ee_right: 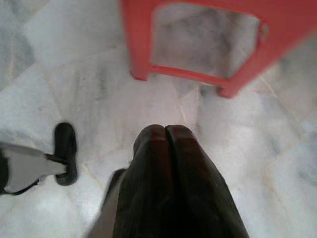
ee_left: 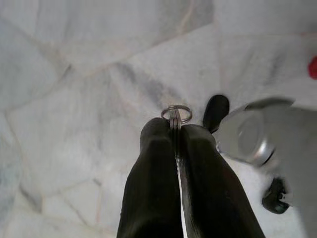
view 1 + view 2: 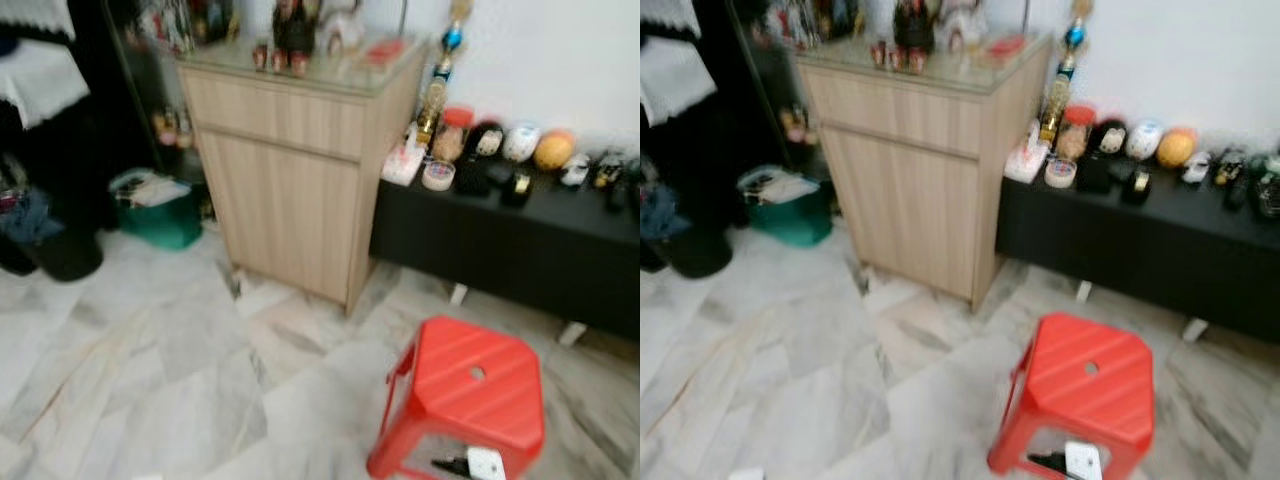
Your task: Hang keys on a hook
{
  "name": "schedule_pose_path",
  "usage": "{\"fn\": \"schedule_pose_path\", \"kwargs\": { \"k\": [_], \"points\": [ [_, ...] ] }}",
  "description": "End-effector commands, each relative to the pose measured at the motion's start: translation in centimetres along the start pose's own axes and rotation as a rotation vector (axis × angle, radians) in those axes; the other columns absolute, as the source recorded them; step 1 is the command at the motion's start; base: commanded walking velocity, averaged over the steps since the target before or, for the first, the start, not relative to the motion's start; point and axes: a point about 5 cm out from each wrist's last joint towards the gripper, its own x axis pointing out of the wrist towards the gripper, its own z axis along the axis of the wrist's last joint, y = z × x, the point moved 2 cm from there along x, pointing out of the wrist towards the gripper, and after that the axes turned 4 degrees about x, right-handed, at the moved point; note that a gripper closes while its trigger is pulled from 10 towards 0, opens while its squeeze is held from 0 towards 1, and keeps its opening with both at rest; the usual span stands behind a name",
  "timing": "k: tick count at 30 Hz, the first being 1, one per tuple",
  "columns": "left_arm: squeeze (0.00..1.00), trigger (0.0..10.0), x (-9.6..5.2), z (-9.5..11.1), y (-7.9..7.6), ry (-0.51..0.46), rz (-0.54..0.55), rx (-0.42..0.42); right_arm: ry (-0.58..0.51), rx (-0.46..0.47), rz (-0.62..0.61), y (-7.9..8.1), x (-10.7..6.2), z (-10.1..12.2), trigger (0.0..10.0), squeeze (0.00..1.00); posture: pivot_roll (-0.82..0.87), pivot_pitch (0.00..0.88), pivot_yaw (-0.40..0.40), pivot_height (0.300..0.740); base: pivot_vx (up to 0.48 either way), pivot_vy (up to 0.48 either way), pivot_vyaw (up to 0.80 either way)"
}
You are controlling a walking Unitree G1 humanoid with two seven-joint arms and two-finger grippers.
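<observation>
While the left gripper (image 2: 177, 130) points down at the marble floor (image 2: 74, 99), its two black fingers (image 2: 153, 168) are clenched on the keys, with the key ring (image 2: 176, 113) poking out just past the tips; the ring lies across the seam between the fingers, so the loop spans both fingertips. Right gripper (image 1: 166, 133) is pressed closed on nothing, hanging over the floor just on the near side of the red stool (image 1: 198, 44). No hook is visible anywhere. From the head views, the wooden cabinet (image 3: 300, 160) stands beyond the stool and off to its left, against the wall; a low black bench (image 3: 500, 240) loaded with small items sits directly behind the stool, and a green bin (image 3: 160, 215) is far left of the stool past the cabinet. My read: keys are secured on the left side, so the left arm does the hanging, and the loop must be turned to face the hook once one is found. Head views are blurred; I'd guess the robot is walking or turning.
</observation>
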Motion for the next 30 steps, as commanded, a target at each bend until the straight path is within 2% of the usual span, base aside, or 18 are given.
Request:
{"fn": "schedule_pose_path", "kwargs": {
  "k": [1, 15, 21, 30],
  "points": [
    [0.0, 10.0, -0.19, -1.12, -0.33, 0.029, -0.009, 0.006, 0.02, 0.009, -0.023, -0.73, -0.17, -0.62, 10.0, 0.0, 0.06, 0.0, -0.035, 0.736, -0.319, 0.0, 0.0],
    [0.0, 10.0, -0.18, -1.09, -0.44, 0.027, -0.011, -0.004, 0.023, 0.012, -0.024, -0.56, -0.12, -0.57, 10.0, 0.0, 0.06, 0.0, -0.038, 0.736, -0.316, 0.0, 0.0],
    [0.0, 10.0, -0.17, -1.02, -0.46, 0.023, -0.01, -0.008, 0.029, 0.01, -0.023, -0.41, -0.09, -0.62, 10.0, 0.0, 0.06, 0.0, -0.038, 0.736, 0.0, 0.0, 0.0],
    [0.0, 10.0, -0.15, -0.93, -0.52, 0.017, -0.007, -0.018, 0.052, -0.02, -0.014, -0.13, -0.06, -0.91, 10.0, 0.0, 0.06, 0.0, -0.045, 0.736, 0.0, 0.0, -0.78]
  ]
}}
